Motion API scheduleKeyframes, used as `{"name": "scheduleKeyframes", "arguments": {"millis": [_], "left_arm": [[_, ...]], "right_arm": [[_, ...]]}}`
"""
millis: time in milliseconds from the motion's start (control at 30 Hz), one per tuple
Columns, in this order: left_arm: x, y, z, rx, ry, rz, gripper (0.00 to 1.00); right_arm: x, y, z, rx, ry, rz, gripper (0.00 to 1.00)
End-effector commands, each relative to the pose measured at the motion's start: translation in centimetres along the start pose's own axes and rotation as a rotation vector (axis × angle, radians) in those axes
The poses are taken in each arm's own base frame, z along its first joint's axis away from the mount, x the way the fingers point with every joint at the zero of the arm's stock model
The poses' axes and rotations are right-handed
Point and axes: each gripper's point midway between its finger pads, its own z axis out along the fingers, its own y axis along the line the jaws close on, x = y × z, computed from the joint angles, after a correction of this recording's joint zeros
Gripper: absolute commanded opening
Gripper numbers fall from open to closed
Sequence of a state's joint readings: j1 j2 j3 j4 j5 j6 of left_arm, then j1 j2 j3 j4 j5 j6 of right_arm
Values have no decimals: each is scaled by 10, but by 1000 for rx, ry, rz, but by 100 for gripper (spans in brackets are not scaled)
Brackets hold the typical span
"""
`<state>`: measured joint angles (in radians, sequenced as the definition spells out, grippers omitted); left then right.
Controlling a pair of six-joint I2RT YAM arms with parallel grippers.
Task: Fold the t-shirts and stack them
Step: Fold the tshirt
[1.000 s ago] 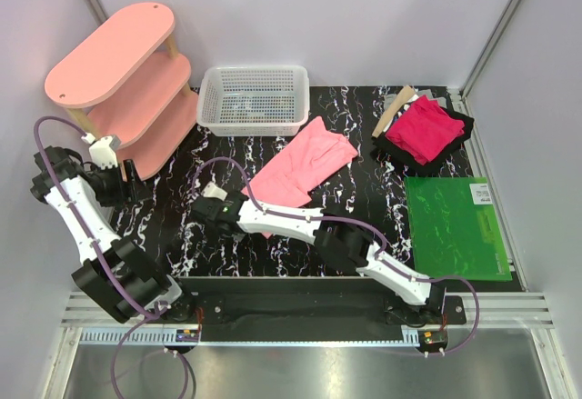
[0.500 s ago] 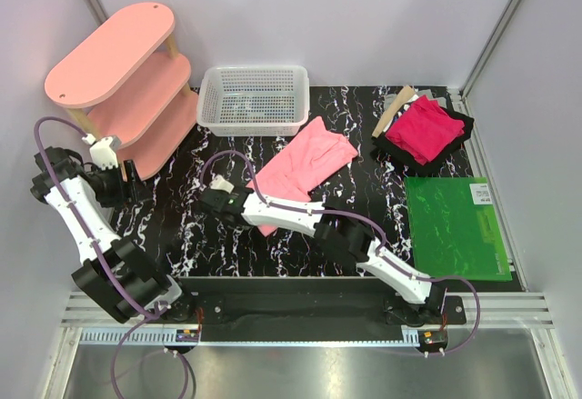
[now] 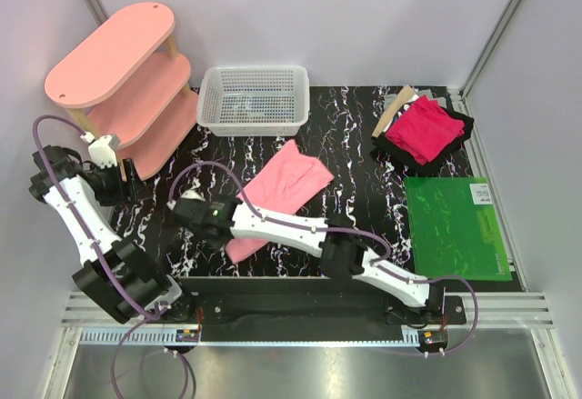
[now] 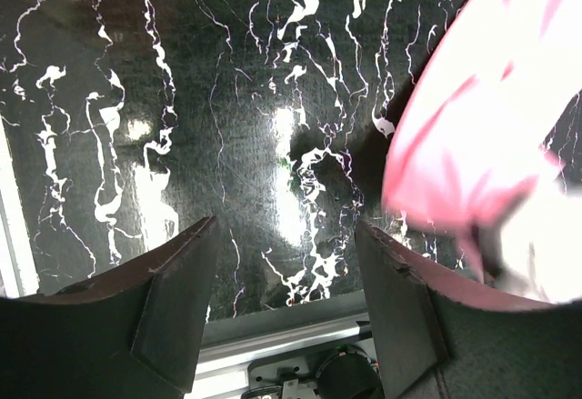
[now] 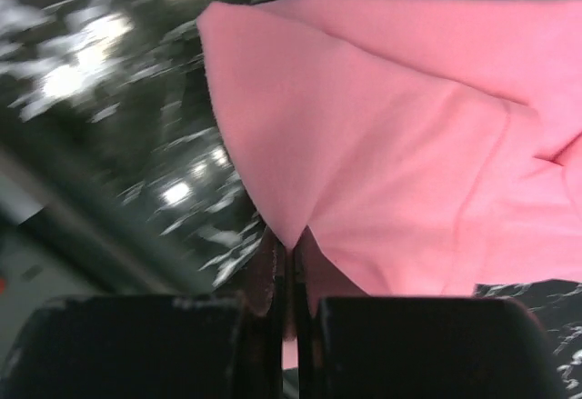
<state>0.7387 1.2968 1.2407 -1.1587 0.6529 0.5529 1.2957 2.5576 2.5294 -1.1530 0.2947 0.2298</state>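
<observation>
White basket (image 3: 208,101) far centre; magenta shirt (image 3: 425,129) on black pile (image 3: 393,150) far right. Pink shirt (image 3: 277,194) runs near-left to far-right, right gripper (image 5: 291,267) clenched on its near-left corner. Left gripper (image 4: 286,228) released.

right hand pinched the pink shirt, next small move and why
Probably pull the pinched corner on toward the near left to drag the whole shirt along: the right hand is shut on a corner of the pink t-shirt, the rest lying flat on the table.

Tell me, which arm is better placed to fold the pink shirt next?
Right. The right gripper is shut on the salmon-pink t-shirt; the left gripper hangs open by the shelf unit, off the cloth.
</observation>
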Motion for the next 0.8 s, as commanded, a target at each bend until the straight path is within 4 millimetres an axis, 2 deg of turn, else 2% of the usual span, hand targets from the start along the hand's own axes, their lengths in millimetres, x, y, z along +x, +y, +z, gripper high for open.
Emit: {"name": "scheduleKeyframes", "arguments": {"millis": [0,100,133,167,200,233,267,300,333,367,433,500,600,633,767], "left_arm": [[-18,-7,-12,2,-74,51,66],[-20,-8,-13,8,-77,47,66],[-21,-8,-13,9,-76,48,66],[-23,-8,-15,8,-82,48,66],[-24,-9,-16,9,-81,44,66],[-26,-9,-17,10,-89,45,66],[-27,-10,-17,12,-89,48,66],[-27,-10,-18,12,-89,46,66],[-27,-11,-18,13,-90,48,66],[-27,-11,-18,15,-89,47,66],[-25,-11,-16,22,-84,42,66],[-23,-11,-15,29,-78,36,66],[-22,-12,-13,40,-72,31,66],[-22,-12,-13,39,-71,33,66],[-21,-14,-12,41,-61,39,66]], "right_arm": [[-15,44,-79,-232,-64,37,0],[-24,44,-106,-295,-114,51,0],[-22,43,-107,-309,-108,51,0],[-29,31,-117,-323,-131,79,0],[-35,28,-120,-357,-147,102,0],[-28,21,-112,-374,-114,119,0],[-35,1,-119,-380,-138,165,0],[-43,-6,-121,-410,-169,188,0],[-34,-16,-109,-408,-142,206,0],[-47,-40,-115,-409,-194,252,0],[-41,-56,-107,-420,-188,275,0],[-48,-79,-106,-436,-223,307,0],[-45,-94,-93,-438,-215,314,0],[-45,-106,-88,-427,-215,324,0],[-43,-121,-69,-434,-204,323,0]]}}
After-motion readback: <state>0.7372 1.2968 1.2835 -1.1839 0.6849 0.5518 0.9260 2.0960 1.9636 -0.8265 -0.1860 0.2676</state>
